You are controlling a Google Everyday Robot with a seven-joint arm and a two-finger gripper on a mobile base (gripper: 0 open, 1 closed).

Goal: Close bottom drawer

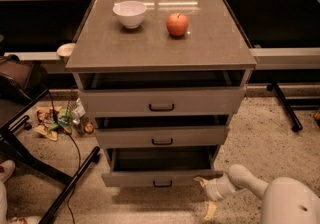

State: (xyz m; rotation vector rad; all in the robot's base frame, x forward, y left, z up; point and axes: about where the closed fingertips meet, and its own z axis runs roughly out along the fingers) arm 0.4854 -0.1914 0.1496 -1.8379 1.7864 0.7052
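- the bottom drawer (145, 178) sits low in the centre of the frame, partly open.
- the gripper (205, 196) is at lower right, fingers spread, the upper one at the drawer front's right corner.
- risk: a push so far off-centre could skew and jam the drawer, or the finger could slip off the edge.
- no writing is readable.

White arm (248, 180) stretched in low from the right, gripper (205, 196) near the bottom edge, fingers (210, 211) spread apart
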